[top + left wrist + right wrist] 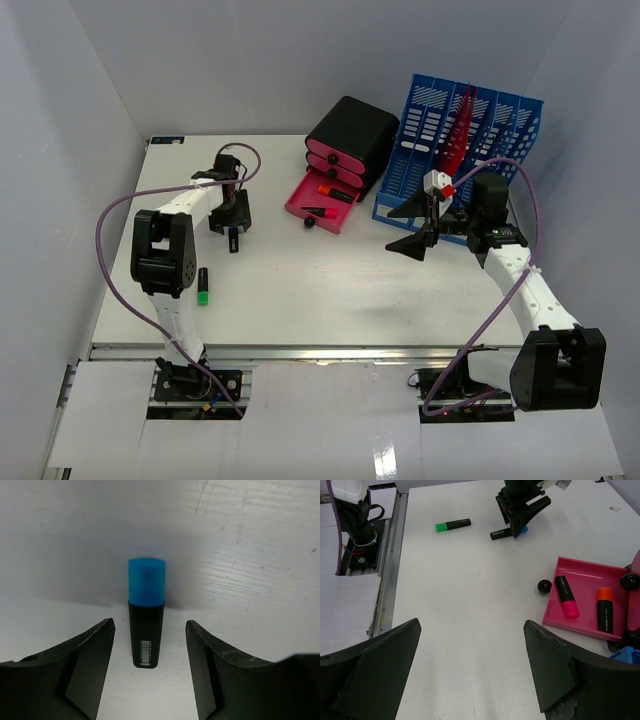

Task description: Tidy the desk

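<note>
The desk [320, 290] is a white tabletop with a metal rail [300, 352] along its front. A black highlighter with a blue cap [146, 585] lies on it at the back left, also seen in the top view [233, 240]. My left gripper [150, 625] is open just above it, one finger on each side of its black end, apart from it; it also shows in the top view [232, 218]. My right gripper [415, 228] is open and empty above the desk's right middle, and shows over bare desk in its wrist view [471, 625].
A green-capped highlighter [202, 287] lies at the left. An open pink drawer [585, 575] holds a pink highlighter [566, 597] and an orange one [604, 610]; a black knob [544, 586] sits in front. A black drawer unit [350, 135] and blue file rack [450, 130] stand behind.
</note>
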### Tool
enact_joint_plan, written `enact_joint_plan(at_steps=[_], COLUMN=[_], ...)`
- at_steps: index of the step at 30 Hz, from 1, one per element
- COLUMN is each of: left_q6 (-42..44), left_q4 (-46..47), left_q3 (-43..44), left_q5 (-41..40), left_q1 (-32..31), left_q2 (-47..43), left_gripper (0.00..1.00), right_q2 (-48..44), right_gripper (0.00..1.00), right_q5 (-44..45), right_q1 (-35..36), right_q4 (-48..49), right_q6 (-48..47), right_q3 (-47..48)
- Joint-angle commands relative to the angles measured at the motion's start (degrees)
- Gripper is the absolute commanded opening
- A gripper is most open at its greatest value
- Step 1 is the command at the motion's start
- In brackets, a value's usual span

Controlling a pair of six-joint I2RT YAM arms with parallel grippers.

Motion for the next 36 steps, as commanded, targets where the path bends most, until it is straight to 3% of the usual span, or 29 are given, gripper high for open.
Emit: enact_joint_plan(at_steps=[1, 10, 12, 16, 19, 24, 27, 31, 36], left_q6=[4.3, 4.4, 4.2, 3.4, 0.5, -10.9, -27.2, -45.7, -57.0], left_q4=[-1.0, -0.4, -0.4, 0.4, 2.1, 15.5, 31.1, 52.2, 58.3], left_q3=[0.3, 0.3, 0.3, 0.1, 0.0, -4.5, -10.5, -16.4, -10.6], left_q5=[2.5, 2.9, 3.5, 7.6, 16.0, 37.8, 48.2, 51.4, 46.6], left_q1=[-0.1, 0.9, 0.9, 1.0, 1.2, 1.6, 1.5, 0.9, -2.8], left_q2=[1.8, 2.2, 1.8, 0.4, -1.9, -7.5, -10.0, -9.0, -2.0], left_gripper=[0.69, 0.50, 0.41, 0.27, 0.20, 0.15, 0.14, 0.13, 0.14], right_q2=[0.7, 1.3, 1.4, 1.2, 1.2, 1.0, 0.8, 0.6, 1.2], right_gripper=[0.90, 0.90, 0.90, 0.90, 0.90, 0.90, 0.90, 0.90, 0.90], right_q5=[-0.2, -0.3, -0.2, -0.1, -0.1, -0.1, 0.1, 0.0, -0.3], right_q1=[-0.3, -0.4, -0.4, -0.4, -0.4, -0.4, -0.5, -0.6, -0.6], right_q4=[-0.5, -0.8, -0.8, -0.8, -0.9, -0.8, -1.0, -1.0, -1.2], right_q6=[-0.5, -0.6, -0.6, -0.7, -0.7, -1.0, -1.0, -1.3, -1.3], right_q3=[2.3, 2.4, 2.4, 2.4, 2.4, 2.4, 2.3, 2.1, 2.2])
